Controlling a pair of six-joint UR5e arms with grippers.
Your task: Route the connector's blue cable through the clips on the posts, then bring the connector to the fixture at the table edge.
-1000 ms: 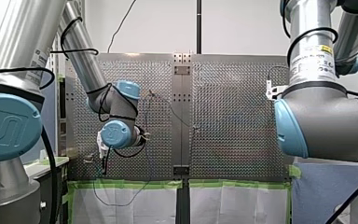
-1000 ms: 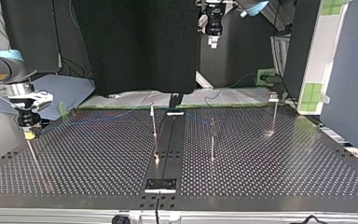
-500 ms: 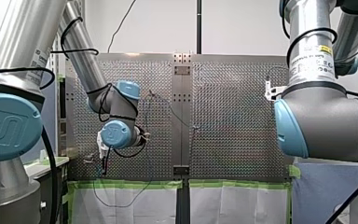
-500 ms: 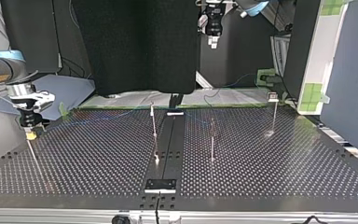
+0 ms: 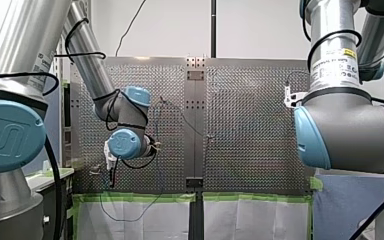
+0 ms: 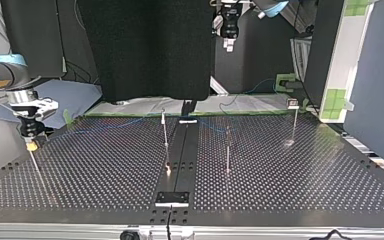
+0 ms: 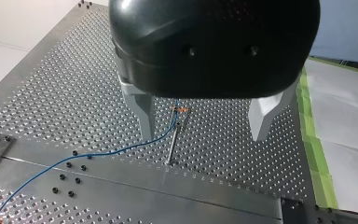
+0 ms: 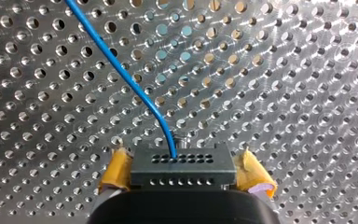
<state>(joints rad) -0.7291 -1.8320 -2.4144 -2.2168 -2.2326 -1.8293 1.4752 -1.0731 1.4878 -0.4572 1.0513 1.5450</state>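
Note:
In the right wrist view the black connector [image 8: 182, 165] sits between my right gripper's [image 8: 185, 158] yellow pads [image 8: 120, 169], which stand open just off its sides. Its blue cable [image 8: 130, 84] runs away over the perforated plate. In the top view that gripper [image 6: 30, 142] hangs over a thin post [image 6: 34, 162] at the table's left edge. My left gripper [image 7: 204, 136] is open, high above a post [image 7: 172, 142] with a clip [image 7: 182, 109]. The blue cable [image 7: 98, 154] passes through that clip. In the top view my left gripper [image 6: 227, 45] is far back.
Three more thin posts [image 6: 165, 132] [image 6: 227, 150] [image 6: 294, 122] stand on the perforated table. A dark strip [image 6: 180, 150] runs down its middle to a black plate [image 6: 172, 198]. Green tape [image 7: 317, 154] and white sheets border the table's edge.
My right gripper has shifted only slightly over the edge post. My left arm has not moved.

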